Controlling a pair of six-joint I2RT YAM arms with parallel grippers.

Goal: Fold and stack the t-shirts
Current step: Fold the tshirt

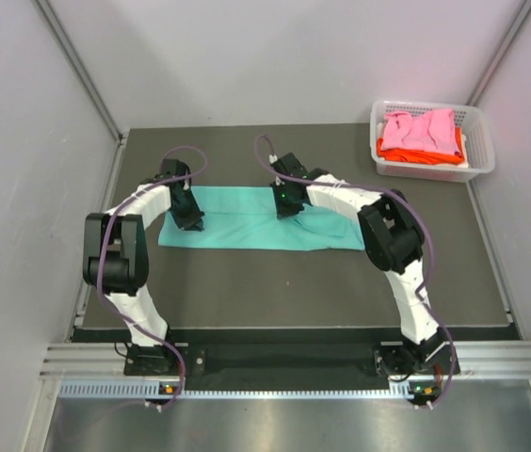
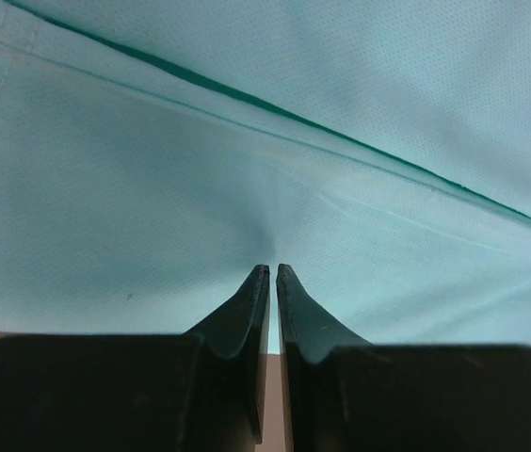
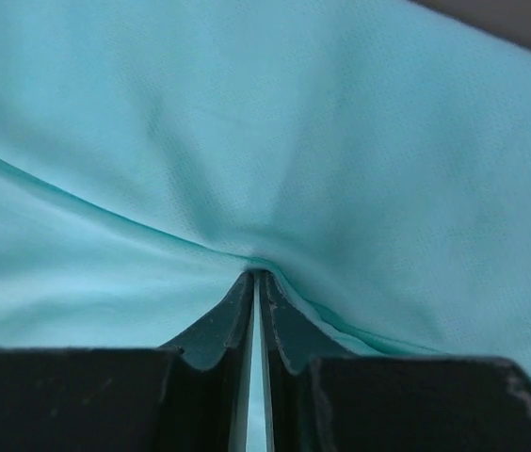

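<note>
1. Teal t-shirt lies in a long strip mid-counter.
2. Left tool and right tool are both clenched, holding none of its cloth.
3. Pink tee sits on the orange tee, in the basket at 2 o'clock.

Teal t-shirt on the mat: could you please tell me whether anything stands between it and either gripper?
Nothing visible does. The left gripper and the right gripper are both shut but empty, with the teal t-shirt right beneath their tips. The white basket sits apart at the far right corner.
</note>
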